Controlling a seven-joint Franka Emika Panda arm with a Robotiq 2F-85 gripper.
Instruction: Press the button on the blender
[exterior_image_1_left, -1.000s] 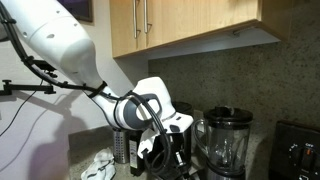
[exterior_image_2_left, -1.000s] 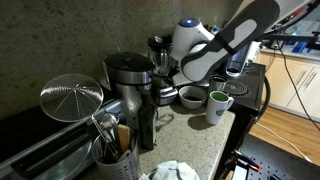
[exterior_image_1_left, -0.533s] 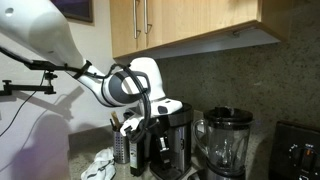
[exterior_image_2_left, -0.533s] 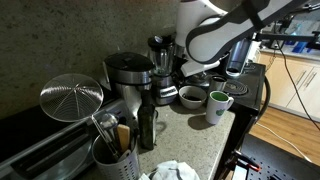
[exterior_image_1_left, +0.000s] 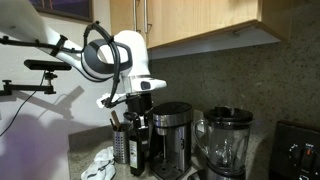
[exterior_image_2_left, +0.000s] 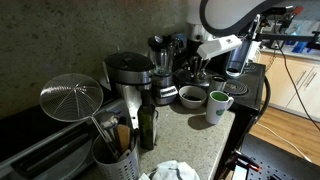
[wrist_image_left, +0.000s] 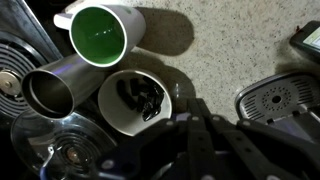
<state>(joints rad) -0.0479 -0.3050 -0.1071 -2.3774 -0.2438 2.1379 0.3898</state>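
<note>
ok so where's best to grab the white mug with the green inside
By the rim, from straight above, I'd say. The white mug with the green inside stands upright with its mouth open, so its wall can be pinched inside and out. Take the side facing the speckled counter, away from the white bowl and the steel cup close beside it.
</note>
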